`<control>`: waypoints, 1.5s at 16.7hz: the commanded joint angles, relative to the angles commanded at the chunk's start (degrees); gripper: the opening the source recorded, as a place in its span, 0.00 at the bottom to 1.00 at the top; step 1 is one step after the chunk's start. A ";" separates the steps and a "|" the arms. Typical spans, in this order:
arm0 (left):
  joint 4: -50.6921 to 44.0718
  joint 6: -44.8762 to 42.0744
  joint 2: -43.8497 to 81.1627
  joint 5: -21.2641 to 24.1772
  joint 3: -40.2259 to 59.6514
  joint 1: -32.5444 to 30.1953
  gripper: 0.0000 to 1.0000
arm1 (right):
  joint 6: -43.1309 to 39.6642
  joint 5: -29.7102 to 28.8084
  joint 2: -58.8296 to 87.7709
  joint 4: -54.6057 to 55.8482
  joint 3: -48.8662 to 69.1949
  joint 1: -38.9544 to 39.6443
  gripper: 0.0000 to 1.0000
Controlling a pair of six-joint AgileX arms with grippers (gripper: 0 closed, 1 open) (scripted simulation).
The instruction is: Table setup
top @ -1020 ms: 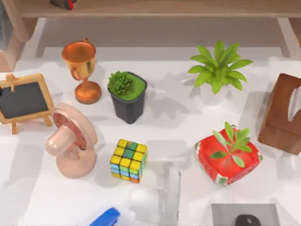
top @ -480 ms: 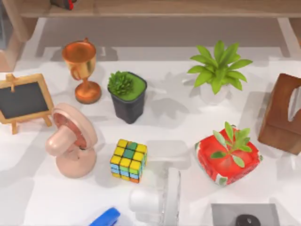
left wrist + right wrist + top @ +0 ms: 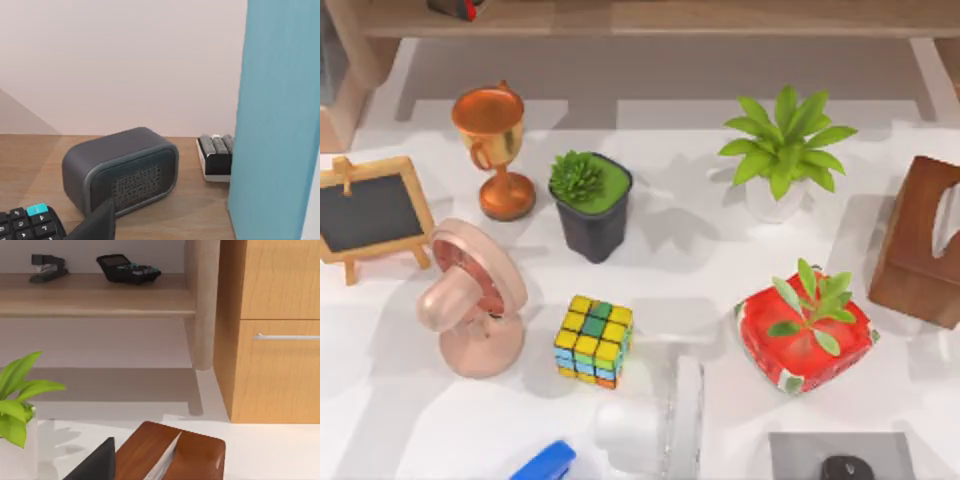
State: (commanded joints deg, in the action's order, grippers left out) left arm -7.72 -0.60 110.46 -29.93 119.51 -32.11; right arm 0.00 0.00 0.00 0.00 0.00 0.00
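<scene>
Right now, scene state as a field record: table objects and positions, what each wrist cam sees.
table_left: chalkboard easel; pink fan
table_back: copper trophy; black pot succulent; white pot plant
table_centre: puzzle cube
table_right: red pot plant; wooden tissue box
front_edge: blue item, partly cut off
left_wrist: grey speaker; calculator
right_wrist: shelf stapler; drawer cabinet
</scene>
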 joint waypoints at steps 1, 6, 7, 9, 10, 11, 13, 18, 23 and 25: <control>-0.17 -0.01 2.63 -0.71 2.88 -0.76 1.00 | 0.00 0.00 0.00 0.00 0.00 0.00 1.00; -0.56 -0.03 8.72 -2.39 9.24 -2.57 1.00 | 0.00 0.00 0.00 0.00 0.00 0.00 1.00; -0.56 -0.03 8.72 -2.39 9.24 -2.57 1.00 | 0.00 0.00 0.00 0.00 0.00 0.00 1.00; -0.56 -0.03 8.72 -2.39 9.24 -2.57 1.00 | 0.00 0.00 0.00 0.00 0.00 0.00 1.00; -0.54 -0.02 8.62 -2.29 8.95 -2.28 1.00 | 0.00 0.00 0.00 0.00 0.00 0.00 1.00; -0.61 -0.02 8.73 -2.24 9.15 -2.28 1.00 | 0.00 0.00 0.00 0.00 0.00 0.00 1.00; -1.31 0.00 9.95 -1.98 11.19 -2.18 1.00 | 0.00 0.00 0.00 0.00 0.00 0.00 1.00; -4.23 0.06 14.49 -1.12 18.62 -1.37 1.00 | 0.00 0.00 0.00 0.00 0.00 0.00 1.00; -4.56 0.07 14.97 -1.02 19.42 -1.28 1.00 | 0.00 0.00 0.00 0.00 0.00 0.00 1.00; -4.56 0.07 14.97 -1.02 19.42 -1.28 0.85 | 0.00 0.00 0.00 0.00 0.00 0.00 1.00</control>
State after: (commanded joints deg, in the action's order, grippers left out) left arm -12.28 -0.53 125.43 -30.94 138.92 -33.39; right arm 0.00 0.00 0.00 0.00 0.00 0.00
